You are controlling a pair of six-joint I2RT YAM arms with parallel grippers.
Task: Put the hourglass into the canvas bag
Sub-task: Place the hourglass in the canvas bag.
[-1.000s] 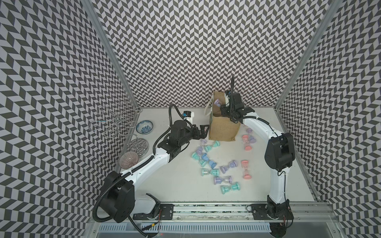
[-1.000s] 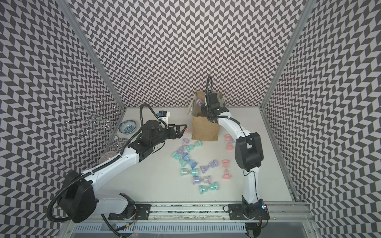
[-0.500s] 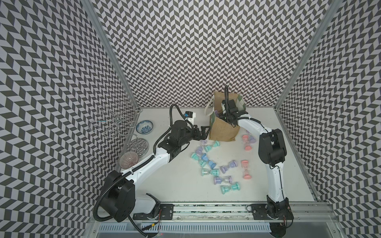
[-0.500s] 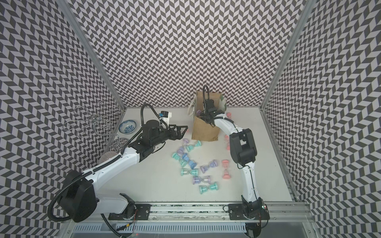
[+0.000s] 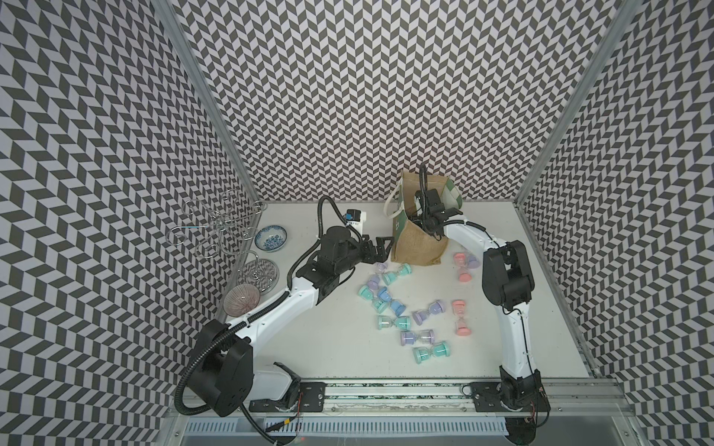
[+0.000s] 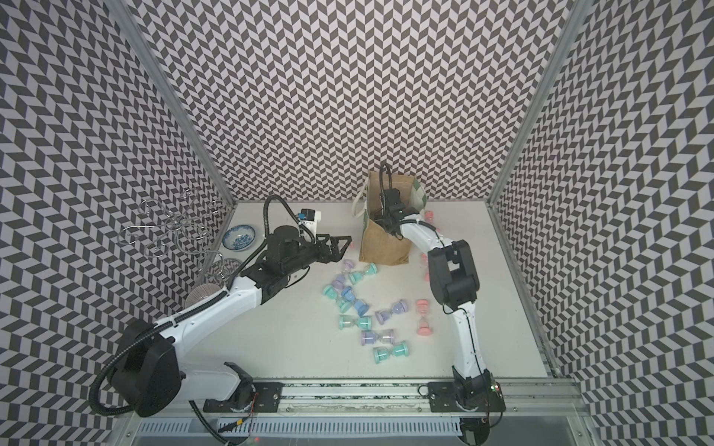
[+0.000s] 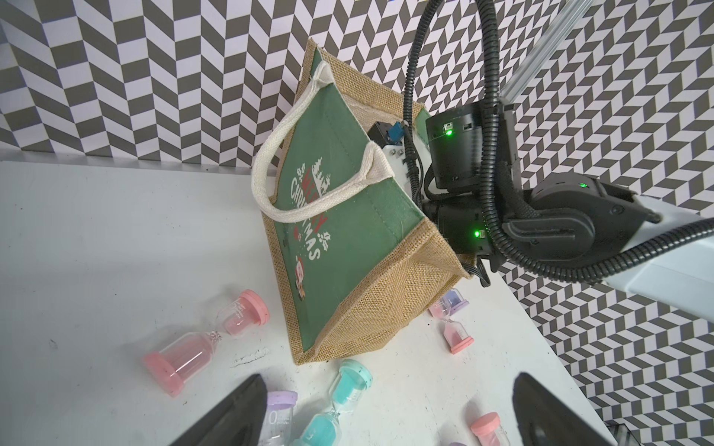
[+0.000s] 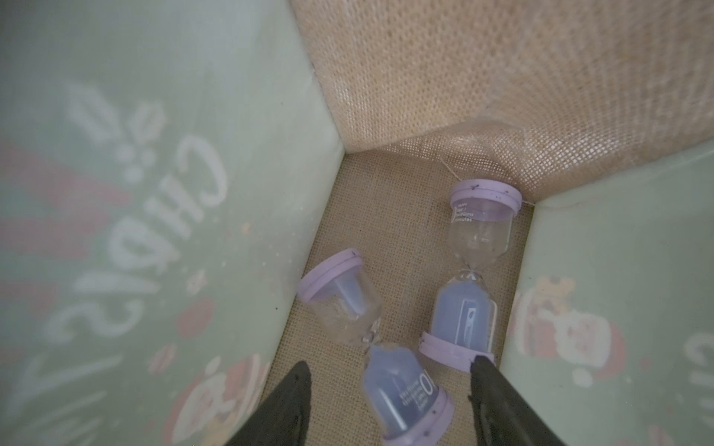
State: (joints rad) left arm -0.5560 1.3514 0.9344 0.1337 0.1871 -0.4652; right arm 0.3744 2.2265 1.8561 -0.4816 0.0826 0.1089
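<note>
Reaches into the canvas bag [image 5: 419,247], near the tabletop's [image 5: 317,347] far edge, with the right gripper [image 8: 390,365]: fingers [image 8: 286,409] parted, gripping nothing, a lilac hourglass [image 8: 405,390] lying loose between them on the bag floor beside a second lilac hourglass [image 8: 473,270]. Holds the left gripper [image 7: 388,382] spread wide and empty, just before the bag.

**Right arm** [image 5: 465,235]: elbow drawn in toward the middle of the bench [image 5: 328,340] from its wider reach a second ago.

**Right gripper** [image 8: 389,363]: lowered from above the rim of the canvas bag [image 5: 415,247] to deep inside it. Jaws, formerly clamped on a purple hourglass [image 8: 402,386], now parted.

**Purple hourglass:** no longer carried at the bag mouth. Now lying on the bag floor between the jaws, clear of both.

**Canvas bag:** mouth spread wider, and the green-and-white side panel [image 5: 450,195] is now exposed in both top views.
</note>
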